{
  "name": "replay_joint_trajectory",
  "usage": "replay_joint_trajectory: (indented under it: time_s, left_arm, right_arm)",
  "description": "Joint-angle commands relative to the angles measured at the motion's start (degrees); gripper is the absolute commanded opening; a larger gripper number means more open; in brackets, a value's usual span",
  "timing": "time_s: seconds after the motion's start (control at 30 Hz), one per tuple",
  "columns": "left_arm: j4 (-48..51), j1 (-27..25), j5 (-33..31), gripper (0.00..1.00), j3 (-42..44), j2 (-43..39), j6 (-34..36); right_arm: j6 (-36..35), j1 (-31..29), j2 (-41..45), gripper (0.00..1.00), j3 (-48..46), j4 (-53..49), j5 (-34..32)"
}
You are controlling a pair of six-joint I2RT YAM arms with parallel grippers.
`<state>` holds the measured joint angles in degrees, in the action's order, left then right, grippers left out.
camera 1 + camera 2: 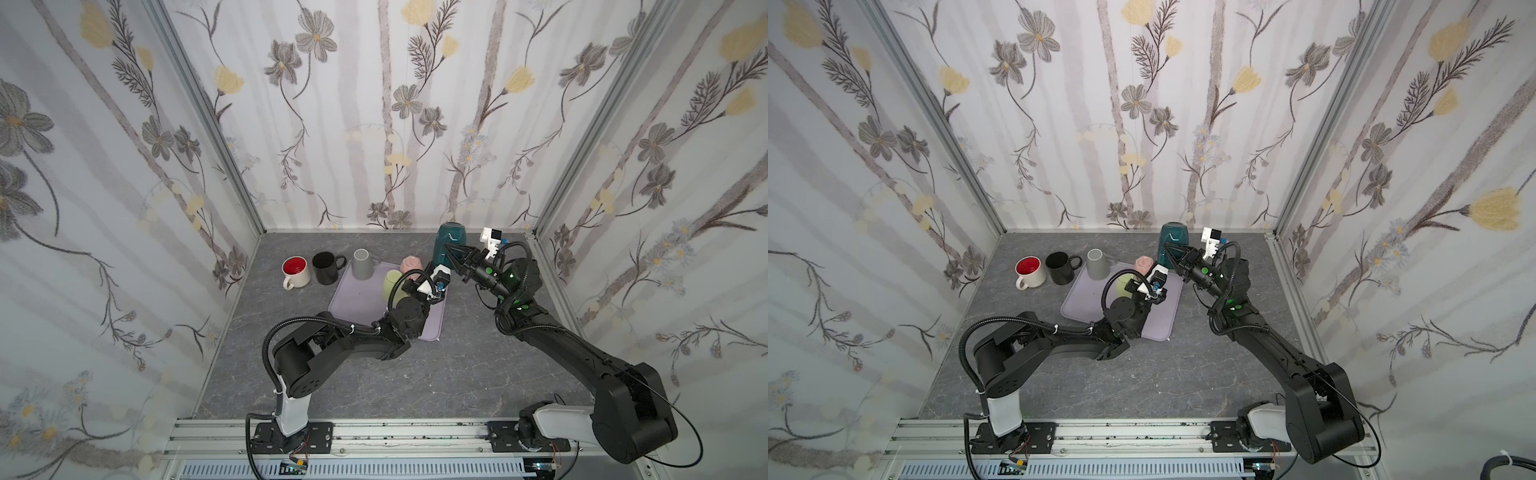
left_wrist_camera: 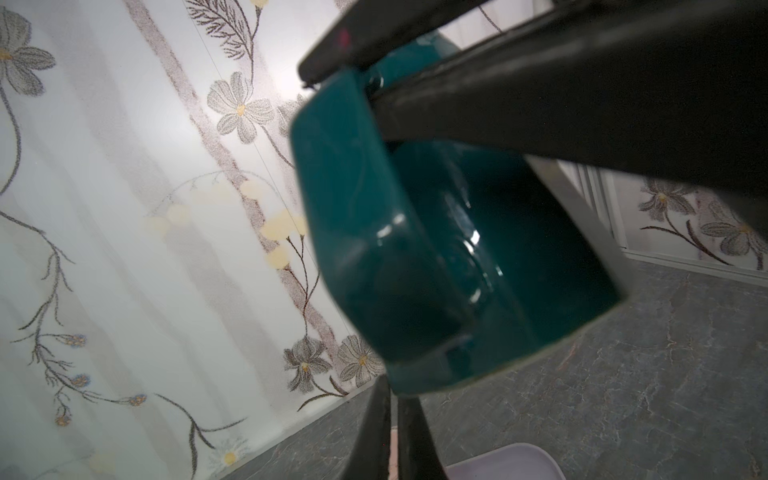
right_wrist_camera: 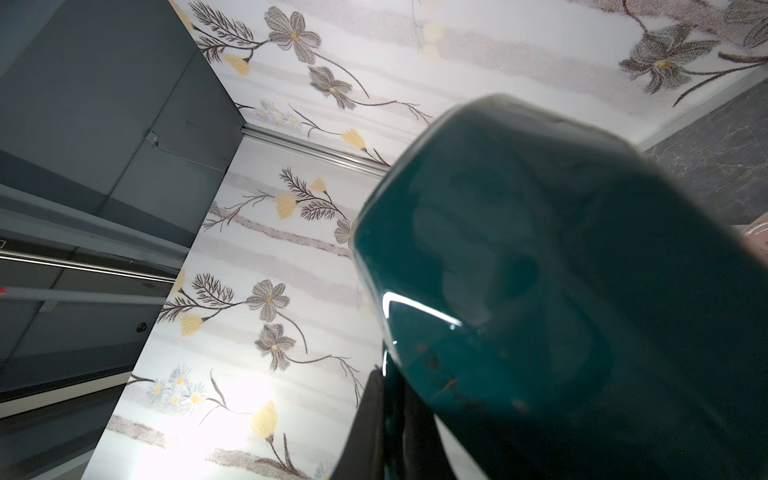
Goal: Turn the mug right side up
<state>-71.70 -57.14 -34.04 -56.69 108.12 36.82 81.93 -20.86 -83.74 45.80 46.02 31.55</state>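
A teal mug (image 1: 451,241) (image 1: 1173,243) hangs upside down above the table near the back wall, its mouth facing down. My right gripper (image 1: 448,249) (image 3: 392,399) is shut on its handle (image 2: 353,208), reaching in from the right. My left gripper (image 1: 439,267) (image 2: 392,399) comes up from below. Its jaws are shut to a thin slit on the mug's lower rim (image 2: 498,370), and the tips are hidden behind the rim. The mug (image 3: 582,291) fills much of both wrist views.
A lilac tray (image 1: 357,299) lies under the left arm with an upturned grey mug (image 1: 363,264), a pale green cup (image 1: 392,282) and a pink mug (image 1: 411,264). A black mug (image 1: 326,268) and a red-lined white mug (image 1: 296,270) stand upright to its left.
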Motion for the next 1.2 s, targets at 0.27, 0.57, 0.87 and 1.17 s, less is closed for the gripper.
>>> replay_joint_trajectory:
  time_s: [0.27,0.57,0.87,1.17]
  left_arm:
    - [-9.1,-1.0,1.6,0.07,3.0,-2.5,-4.0]
    - [-9.0,-2.4,-0.1,0.35,8.5,-6.8,-7.6]
    - [-8.9,-4.5,2.5,0.51,12.7,-11.2,-9.2]
    - [-8.9,-4.5,5.1,0.32,8.3,-8.1,-10.1]
  right_arm:
    - [-2.6,0.4,0.4,0.02,0.8,-4.5,3.3]
    - [-2.7,0.5,-0.1,0.01,0.7,-2.8,3.2]
    - [-2.6,0.4,-0.5,0.01,1.6,-2.2,3.1]
    - [-2.8,0.1,0.2,0.01,1.2,-2.1,3.1]
